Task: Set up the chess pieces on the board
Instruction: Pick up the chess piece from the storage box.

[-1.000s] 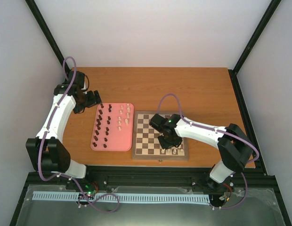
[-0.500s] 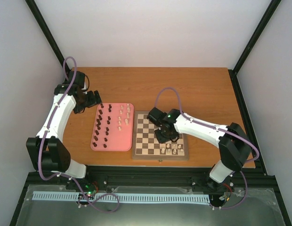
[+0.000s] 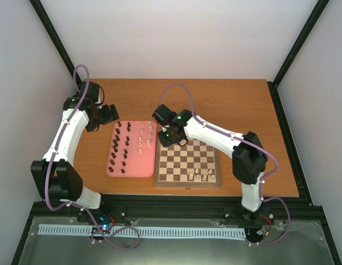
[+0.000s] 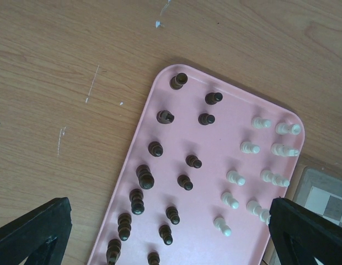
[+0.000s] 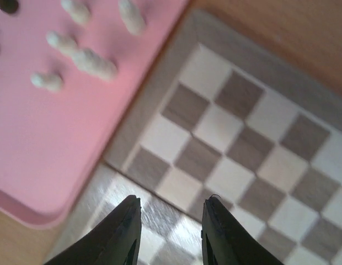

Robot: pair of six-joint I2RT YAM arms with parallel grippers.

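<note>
Our right gripper [image 5: 172, 202] swung from the board [image 3: 182, 160] toward the pink tray [image 3: 139, 163], fingers apart, holding nothing. We must move further toward the tray, then drop over 1 white piece [image 4: 235, 178].

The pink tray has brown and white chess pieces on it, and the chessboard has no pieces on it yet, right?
Not quite: the chessboard already has a few white pieces along its near edge, as the top view shows. The pink tray does hold brown pieces and more white ones.
</note>
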